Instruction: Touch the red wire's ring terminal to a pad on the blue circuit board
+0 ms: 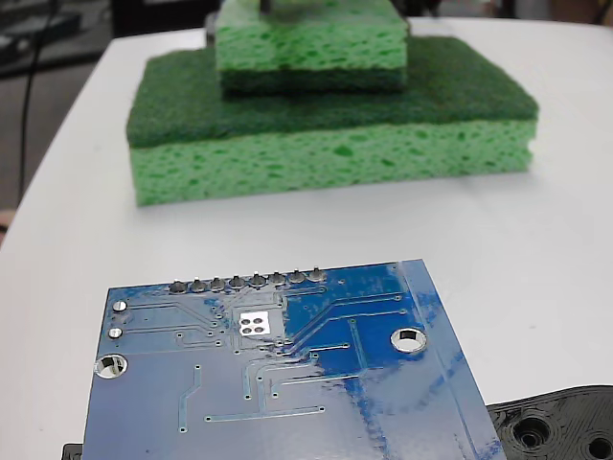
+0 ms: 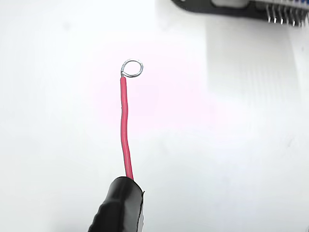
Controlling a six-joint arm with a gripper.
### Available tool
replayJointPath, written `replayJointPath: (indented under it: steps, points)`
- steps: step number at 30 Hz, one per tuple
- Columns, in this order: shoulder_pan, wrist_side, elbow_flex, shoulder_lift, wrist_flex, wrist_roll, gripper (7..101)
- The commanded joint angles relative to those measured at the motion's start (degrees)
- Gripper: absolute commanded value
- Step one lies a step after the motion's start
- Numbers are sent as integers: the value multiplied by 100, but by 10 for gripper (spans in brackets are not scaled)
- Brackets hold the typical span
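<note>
Wrist view: black fingers (image 2: 118,205) at the bottom edge, wrapped in black; their gap is hidden, so cannot tell how wide they stand. Red wire (image 2: 125,128) comes out of their tip and runs up, slightly bowed. Ring terminal (image 2: 133,68) ends it, a small silver loop over bare white bench (image 2: 231,145), touching nothing. Open room all around the ring. Far beyond the fingers, up and to the right at the picture's top edge, a dark edge with a row of metal pins (image 2: 285,17).

Fixed view: blue circuit board (image 1: 278,369) lies flat near the camera, solder dots along its far edge, silver-ringed holes left and right. Black plastic part (image 1: 556,426) touches its lower right corner. Two stacked green sponges (image 1: 330,125) sit well behind, white bench between. Fingers and wire not seen here.
</note>
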Motion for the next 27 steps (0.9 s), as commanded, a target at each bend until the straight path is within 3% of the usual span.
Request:
replayJointPath:
  steps: [1, 9, 17, 27]
  points:
    - [114, 9, -211, -88, -149, -70, 1003]
    - [1090, -765, -1846, -2619, -527, -747, 1003]
    - [1854, -1441, -3850, -4975, -158, -1573, 1003]
    - [2048, -1617, -4702, -6381, -237, -1942, 1003]
